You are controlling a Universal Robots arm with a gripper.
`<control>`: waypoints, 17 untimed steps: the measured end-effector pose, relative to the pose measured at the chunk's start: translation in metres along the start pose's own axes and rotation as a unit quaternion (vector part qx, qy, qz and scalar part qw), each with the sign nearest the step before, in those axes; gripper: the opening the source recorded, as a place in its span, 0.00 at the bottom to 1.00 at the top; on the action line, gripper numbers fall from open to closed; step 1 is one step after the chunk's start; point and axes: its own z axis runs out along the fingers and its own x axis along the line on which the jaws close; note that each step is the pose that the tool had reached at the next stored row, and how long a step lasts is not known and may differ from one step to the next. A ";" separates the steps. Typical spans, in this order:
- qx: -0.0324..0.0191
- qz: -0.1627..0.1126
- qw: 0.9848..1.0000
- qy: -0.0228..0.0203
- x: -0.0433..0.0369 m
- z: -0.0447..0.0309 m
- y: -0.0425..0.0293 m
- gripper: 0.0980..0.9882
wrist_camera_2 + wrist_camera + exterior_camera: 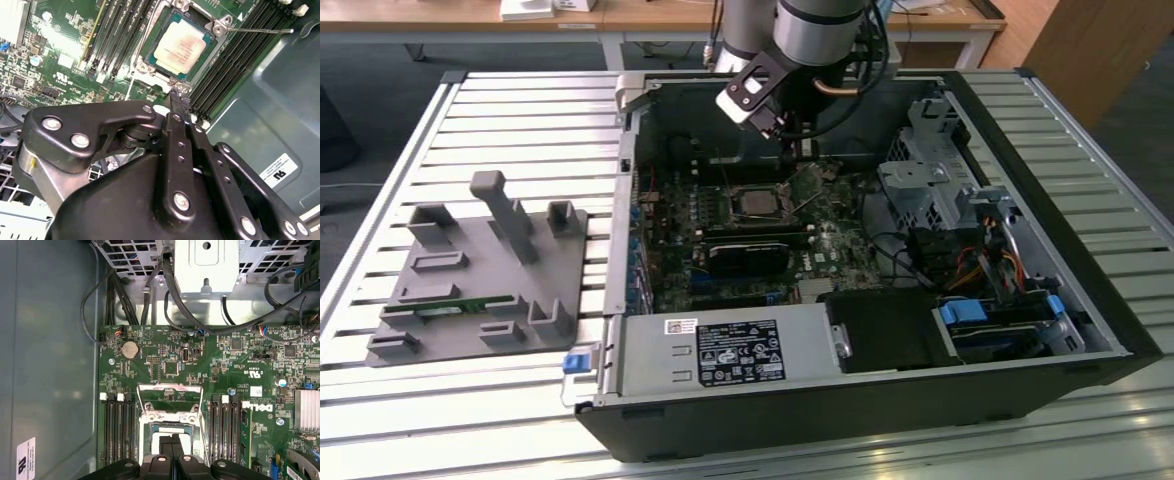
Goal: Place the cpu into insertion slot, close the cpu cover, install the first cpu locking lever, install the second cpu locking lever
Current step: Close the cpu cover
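The gripper (pixel 178 101) has its jaws clenched on nothing, tips at the near rim of the insertion slot (pixel 209 50). Just past them the cpu (pixel 179 45) lies seated, so placing is done. The cpu cover (pixel 170 388) seems raised beyond it. One locking lever (pixel 260 30) juts free, so closing and both levers remain.

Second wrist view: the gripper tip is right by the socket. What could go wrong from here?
1. The shut gripper ends at the near corner of the insertion slot; a slip might scrape the cpu seated in it.
2. In the first wrist view the cpu cover looks raised, so it may catch the gripper.
3. A lever juts over the memory slots and could snag.
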 end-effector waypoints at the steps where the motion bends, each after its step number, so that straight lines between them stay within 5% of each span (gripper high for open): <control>1: 0.000 0.000 1.000 0.000 0.0000 0.0000 0.0001 0.01; 17: 0.000 0.000 1.000 0.000 0.0001 0.0001 0.0147 0.01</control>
